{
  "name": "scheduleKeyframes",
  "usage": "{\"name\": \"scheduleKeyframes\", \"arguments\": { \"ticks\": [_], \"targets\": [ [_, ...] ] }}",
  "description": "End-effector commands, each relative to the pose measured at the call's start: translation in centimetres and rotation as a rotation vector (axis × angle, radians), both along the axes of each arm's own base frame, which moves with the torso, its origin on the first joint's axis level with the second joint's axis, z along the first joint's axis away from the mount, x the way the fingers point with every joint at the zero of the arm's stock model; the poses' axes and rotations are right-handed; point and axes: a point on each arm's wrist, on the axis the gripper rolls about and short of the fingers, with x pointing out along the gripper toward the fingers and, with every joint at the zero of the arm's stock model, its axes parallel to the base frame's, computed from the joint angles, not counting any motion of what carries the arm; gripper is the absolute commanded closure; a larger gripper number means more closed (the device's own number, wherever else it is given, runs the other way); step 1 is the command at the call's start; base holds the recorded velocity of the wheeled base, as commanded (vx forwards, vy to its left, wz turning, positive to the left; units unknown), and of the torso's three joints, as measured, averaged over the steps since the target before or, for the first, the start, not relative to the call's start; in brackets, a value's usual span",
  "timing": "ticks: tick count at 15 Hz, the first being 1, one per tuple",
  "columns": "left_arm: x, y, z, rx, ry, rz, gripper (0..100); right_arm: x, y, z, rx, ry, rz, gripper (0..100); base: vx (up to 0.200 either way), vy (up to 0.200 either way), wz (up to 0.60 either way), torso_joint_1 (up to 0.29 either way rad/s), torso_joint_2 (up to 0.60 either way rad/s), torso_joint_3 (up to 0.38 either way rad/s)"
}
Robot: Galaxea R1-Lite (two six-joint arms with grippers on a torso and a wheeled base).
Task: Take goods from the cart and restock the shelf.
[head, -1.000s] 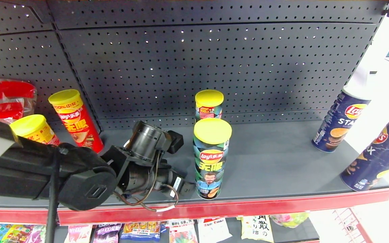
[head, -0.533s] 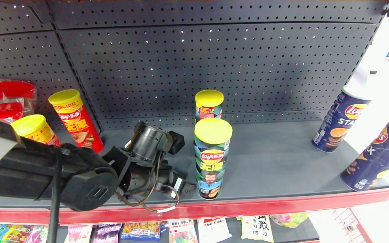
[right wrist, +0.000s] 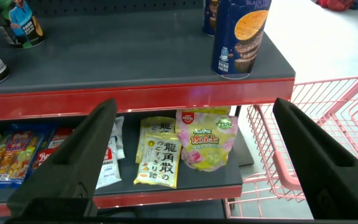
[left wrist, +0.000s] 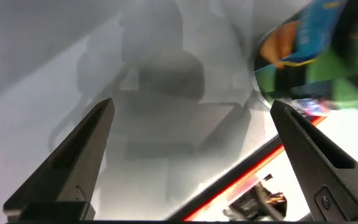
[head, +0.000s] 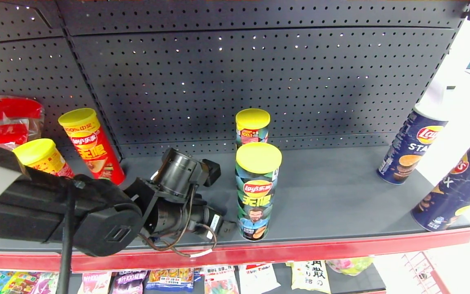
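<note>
**Green can at the shelf's front edge**

The green can [head: 257, 192] stood upright near the front edge of the shelf [head: 341, 196], midway along it, before a second yellow-lidded can [head: 252, 124]. The left pincer [left wrist: 191, 106], just beside it, was spread wide and gripped nothing. The right pincer [right wrist: 196, 102] was likewise wide and empty.

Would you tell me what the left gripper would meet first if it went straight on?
Probably the grey shelf deck, seen between the open jaws of the left gripper; the green chip can stands to one side, though depth is unclear.
</note>
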Motion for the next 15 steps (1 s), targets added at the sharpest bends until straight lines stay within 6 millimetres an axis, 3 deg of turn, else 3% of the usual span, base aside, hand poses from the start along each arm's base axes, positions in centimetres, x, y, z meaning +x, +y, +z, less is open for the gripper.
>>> {"name": "scheduleKeyframes", "arguments": {
  "ticks": [1, 2, 7, 11, 14, 15],
  "targets": [
    [-1.0, 1.1, 0.8, -0.020, -0.004, 0.025, 0, 0.0, 0.0, 0.0, 0.000, 0.002, -0.001, 0, 0.000, 0.000, 0.00, 0.000, 0.00, 0.000],
    [-1.2, 1.4, 1.0, -0.021, -0.006, 0.026, 0, 0.0, 0.0, 0.0, 0.000, 0.002, 0.001, 0, 0.000, 0.000, 0.00, 0.000, 0.00, 0.000],
    [-5.7, 6.7, 1.9, -0.026, -0.009, 0.086, 0, 0.0, 0.0, 0.0, 0.000, 0.002, -0.001, 0, 0.000, 0.000, 0.00, 0.000, 0.00, 0.000],
    [-7.8, 8.1, 4.4, -0.095, -0.094, 0.073, 0, 0.0, 0.0, 0.0, -0.002, 0.002, 0.001, 0, 0.000, 0.000, 0.00, 0.000, 0.00, 0.000],
    [-10.7, 10.1, 6.2, -0.132, -0.153, 0.070, 0, 0.0, 0.0, 0.0, -0.002, 0.002, 0.001, 0, 0.000, 0.000, 0.00, 0.000, 0.00, 0.000],
    [-12.6, 11.4, 7.1, -0.136, -0.167, 0.074, 0, 0.0, 0.0, 0.0, -0.002, 0.002, -0.001, 0, 0.000, 0.000, 0.00, 0.000, 0.00, 0.000]
  ]
}}
